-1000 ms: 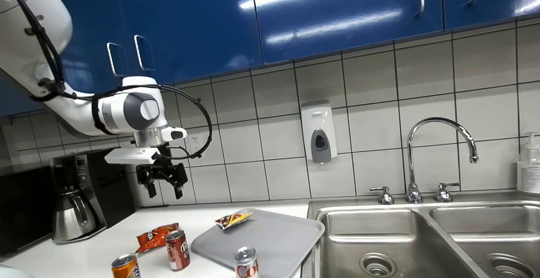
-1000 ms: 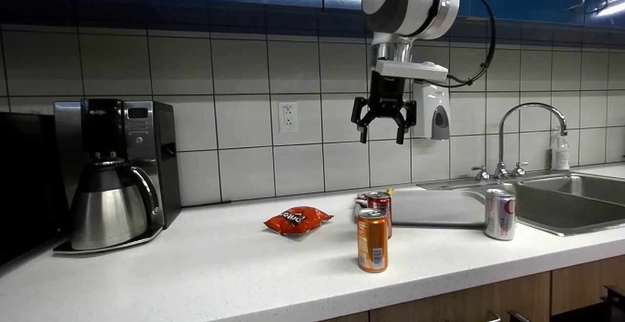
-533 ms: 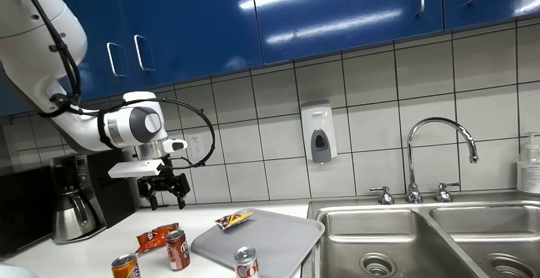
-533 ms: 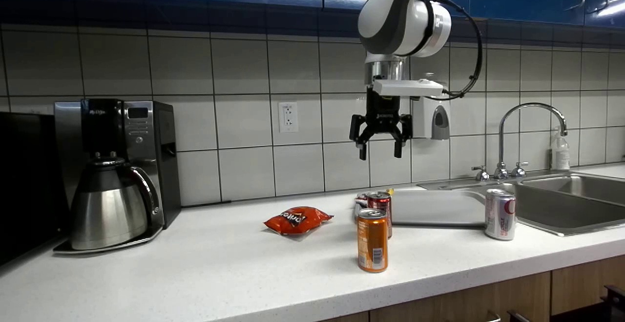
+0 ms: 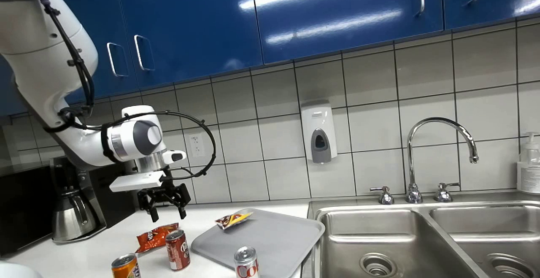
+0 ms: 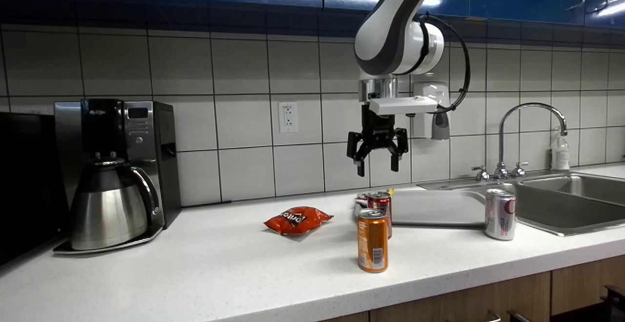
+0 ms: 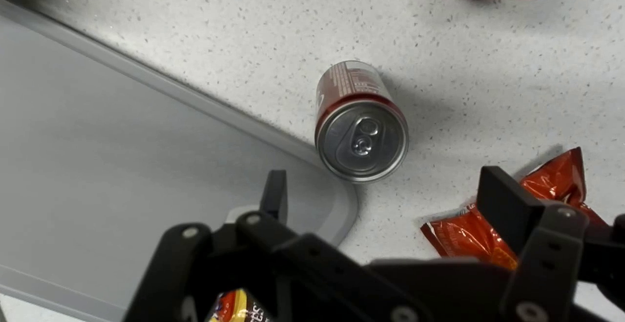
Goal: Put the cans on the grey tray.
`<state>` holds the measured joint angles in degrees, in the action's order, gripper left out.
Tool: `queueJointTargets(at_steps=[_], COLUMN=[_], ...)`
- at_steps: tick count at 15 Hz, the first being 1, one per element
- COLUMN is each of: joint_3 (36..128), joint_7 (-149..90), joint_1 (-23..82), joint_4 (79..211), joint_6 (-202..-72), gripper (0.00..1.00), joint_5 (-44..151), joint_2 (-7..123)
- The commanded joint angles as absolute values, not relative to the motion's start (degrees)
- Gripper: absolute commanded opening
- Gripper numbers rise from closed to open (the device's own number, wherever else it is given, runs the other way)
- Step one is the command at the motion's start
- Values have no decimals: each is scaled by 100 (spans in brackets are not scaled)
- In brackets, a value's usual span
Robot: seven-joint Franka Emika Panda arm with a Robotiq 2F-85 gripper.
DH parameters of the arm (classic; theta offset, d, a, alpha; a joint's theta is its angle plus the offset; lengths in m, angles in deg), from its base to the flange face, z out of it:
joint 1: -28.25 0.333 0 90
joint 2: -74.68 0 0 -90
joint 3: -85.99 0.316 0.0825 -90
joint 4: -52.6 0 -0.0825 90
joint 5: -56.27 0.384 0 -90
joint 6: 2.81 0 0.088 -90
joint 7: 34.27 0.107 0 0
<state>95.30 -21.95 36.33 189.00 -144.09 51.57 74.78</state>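
Your gripper [image 6: 377,168] hangs in the air over the counter [image 6: 219,273], with its two fingers wide apart. Below, the red can [image 7: 362,121] stands near a corner of the grey tray [image 7: 122,141]. The silver can [image 6: 500,214] stands just beside the tray, and the orange can [image 6: 372,241] is farther away from it. All three stand on the counter.

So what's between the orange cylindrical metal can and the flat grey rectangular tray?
A dark red metal can, upright on white speckled countertop; the wrist view shows it.
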Motion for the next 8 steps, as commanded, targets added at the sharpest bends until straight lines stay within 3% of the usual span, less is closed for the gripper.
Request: queueJointTargets(at_steps=[1, 8], joint_3=[9506, 9441], joint_7=[-1840, -1675], joint_1=[3668, 3730], joint_4=[18805, 18726], joint_6=[-14529, -14616], gripper=[100, 100], joint_5=[4839, 4701], joint_2=[7227, 6835])
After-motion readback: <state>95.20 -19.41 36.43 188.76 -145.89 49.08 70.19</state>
